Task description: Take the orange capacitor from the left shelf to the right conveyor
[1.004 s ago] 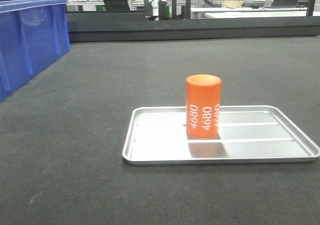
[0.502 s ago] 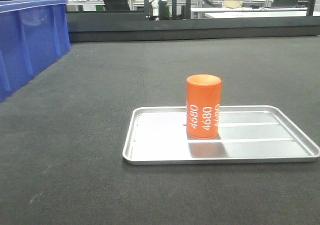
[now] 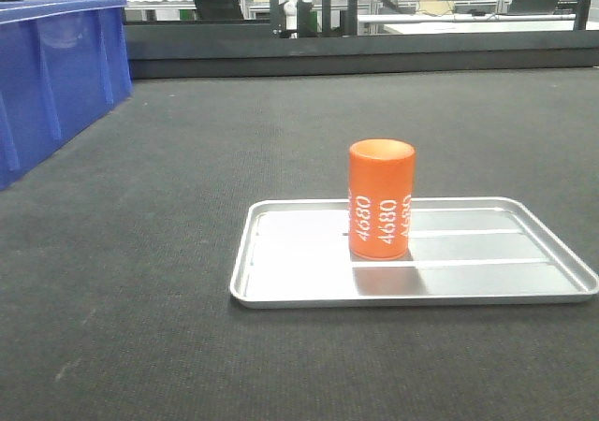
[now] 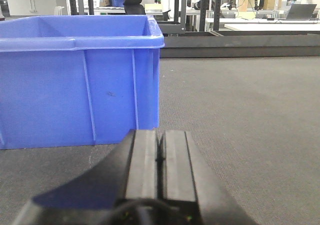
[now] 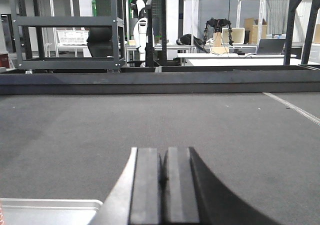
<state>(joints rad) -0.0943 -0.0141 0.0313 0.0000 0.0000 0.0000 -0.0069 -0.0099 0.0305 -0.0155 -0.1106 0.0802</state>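
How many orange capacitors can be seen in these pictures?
1. The orange capacitor stands upright on the silver tray, near its middle, on the dark belt. Others may be hidden inside the blue bin, whose interior is not visible.

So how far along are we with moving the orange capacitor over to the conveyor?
The placing looks done: the orange capacitor stands upright in the silver tray, which lies on the dark conveyor belt. Nothing is in hand: the left tool, facing the blue bin, and the right tool are both shut and empty, and neither touches the capacitor. No shelf shows in the work area. Little seems left beyond parking the arms.
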